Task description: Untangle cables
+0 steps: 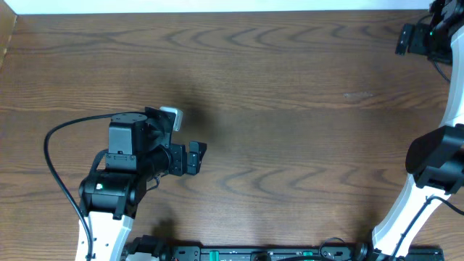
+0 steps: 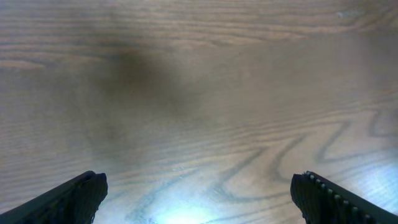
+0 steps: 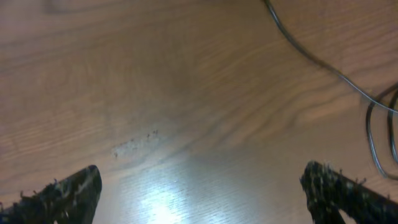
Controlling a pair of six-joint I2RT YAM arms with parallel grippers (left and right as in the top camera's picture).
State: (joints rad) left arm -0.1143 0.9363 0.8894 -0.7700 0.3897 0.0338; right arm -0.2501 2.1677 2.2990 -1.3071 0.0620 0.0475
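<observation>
Wood-grain tabletop filled all three views, brown with darker swirls, and a bright glare sat low between the fingers in both wrist views. We saw the left pincer released, with its two black fingers spread wide to the lower corners of its own view. A soft dark shadow lay on the boards ahead of it and a little towards its left-hand finger. From overhead, the left arm reached in from the near edge, a small green light glowing on its lower joint. A white piece sat beside its wrist, and a thick black cable looped out behind it.

The right pincer was likewise released and grasping nothing; its fingers, rough and speckled along their edges, stood far apart. The cables lay ahead of this pincer, out past its right-hand finger. One thin dark strand ran slantwise across the wood and joined a few narrow loops at the edge of the view, well clear of both fingertips. We could not tell their colours apart in the blur, nor make out any plug ends. A pale scuff marked the wood ahead of the pincer, nearer its left-hand finger. Overhead, the right arm stood white and black along the far right side
</observation>
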